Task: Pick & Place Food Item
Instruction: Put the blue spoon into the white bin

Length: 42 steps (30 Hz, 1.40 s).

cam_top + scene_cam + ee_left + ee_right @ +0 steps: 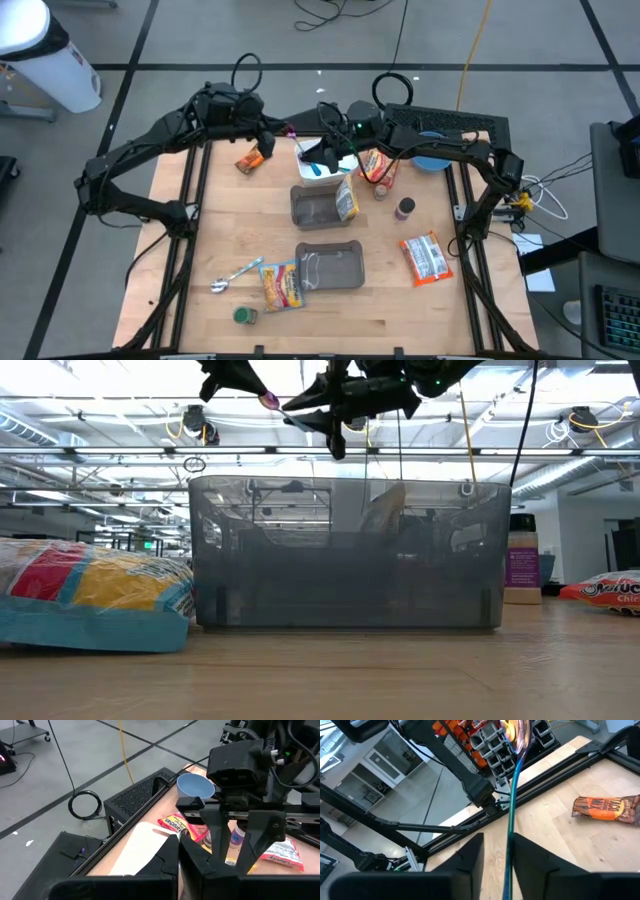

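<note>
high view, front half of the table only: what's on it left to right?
Metal spoon → small green-lidded jar → yellow and red snack packet → lower grey plastic bin → red and white snack packet.

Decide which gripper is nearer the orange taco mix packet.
Left. The left gripper hovers high above the table, on the taco mix packet's side; the right gripper is farther off, over the white bin.

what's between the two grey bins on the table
Nothing: in the high view, bare wood separates the upper grey bin from the lower grey bin. A yellow snack packet leans at the upper bin's right edge.
</note>
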Motion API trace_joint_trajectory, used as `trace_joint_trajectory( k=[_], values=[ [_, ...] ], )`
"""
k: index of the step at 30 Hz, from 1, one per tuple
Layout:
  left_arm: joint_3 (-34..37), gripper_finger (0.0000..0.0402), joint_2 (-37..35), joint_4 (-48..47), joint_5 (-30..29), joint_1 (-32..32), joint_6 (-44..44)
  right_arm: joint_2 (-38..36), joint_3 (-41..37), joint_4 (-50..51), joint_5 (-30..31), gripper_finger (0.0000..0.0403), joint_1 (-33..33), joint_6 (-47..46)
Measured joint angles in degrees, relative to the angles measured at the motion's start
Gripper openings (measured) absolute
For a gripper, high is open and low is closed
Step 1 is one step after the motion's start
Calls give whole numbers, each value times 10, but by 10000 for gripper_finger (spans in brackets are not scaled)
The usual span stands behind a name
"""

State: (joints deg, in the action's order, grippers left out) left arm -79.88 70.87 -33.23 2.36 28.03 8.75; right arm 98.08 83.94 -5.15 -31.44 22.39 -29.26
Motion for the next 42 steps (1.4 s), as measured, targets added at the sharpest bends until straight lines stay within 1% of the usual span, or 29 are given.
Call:
trace_joint_trajectory(
  k=[8, 10, 14, 18, 26, 30, 38, 42],
  values=[
    [0, 3, 0, -10, -2, 0, 2, 0, 0, 1, 0, 18, 0, 4],
    [-1, 5, -1, -10, -2, 0, 2, 0, -1, 1, 1, 7, 0, 4],
    [-1, 4, -1, -11, -2, 0, 2, 0, -1, 5, 4, 6, 0, 4],
    [-1, 20, -1, -9, -3, 0, 4, 0, -1, 13, 17, 4, 0, 19],
    [0, 48, 0, 5, -3, 7, 10, 0, -1, 11, 20, 1, 0, 20],
    [0, 80, 0, 12, 1, 17, 23, 0, -1, 6, 22, 1, 0, 19],
    [0, 181, -1, 62, 16, 47, 52, 0, -1, 7, 8, 0, -2, 22],
    [0, 213, -1, 69, 21, 60, 50, 0, -1, 7, 11, 0, 1, 22]
  ],
)
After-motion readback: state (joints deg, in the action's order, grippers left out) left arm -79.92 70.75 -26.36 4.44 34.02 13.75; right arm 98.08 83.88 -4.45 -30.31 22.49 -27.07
